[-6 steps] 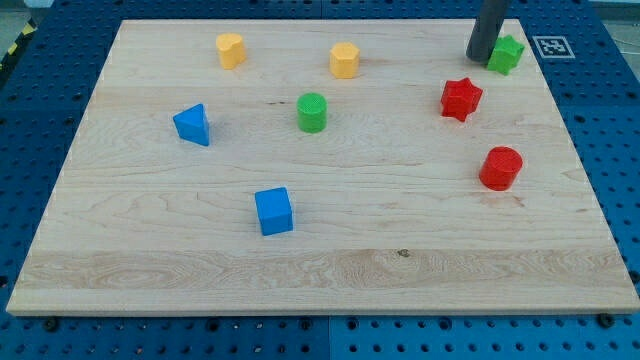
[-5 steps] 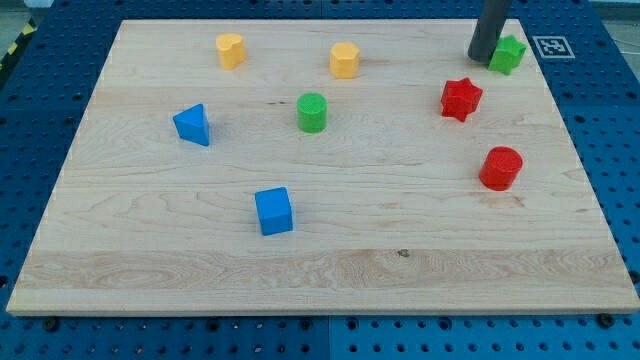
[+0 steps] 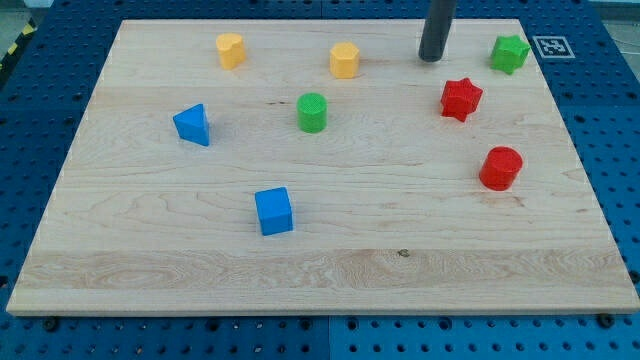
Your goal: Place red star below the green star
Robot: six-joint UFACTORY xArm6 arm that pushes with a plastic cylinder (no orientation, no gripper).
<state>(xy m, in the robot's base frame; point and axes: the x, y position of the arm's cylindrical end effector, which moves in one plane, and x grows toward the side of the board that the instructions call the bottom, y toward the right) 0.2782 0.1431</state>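
On the bench (image 3: 100, 250), taken from the view's left, a blue triangular block (image 3: 192, 124) is seen first, then a yellow block (image 3: 230, 49) near the top edge and a blue cube (image 3: 273, 211) lower down. A green cylinder (image 3: 312, 112) and a second yellow block (image 3: 344, 59) follow toward the middle. No fingers are carried by this arm, so no opening can be reported; only the rod is present, and my tip (image 3: 431, 59) is set down near the top edge, touching no block. The red star (image 3: 461, 99) lies just below and to the view's right of my tip, apart from it. A red cylinder (image 3: 500, 167) is found lower, near the right edge. The green star (image 3: 509, 53) sits at the top right; its exact outline is hard to make out at this size. The red star lies below and to the left of the green star, so a rightward push is probably called for, and for that my tip would be needed on the star's left side.
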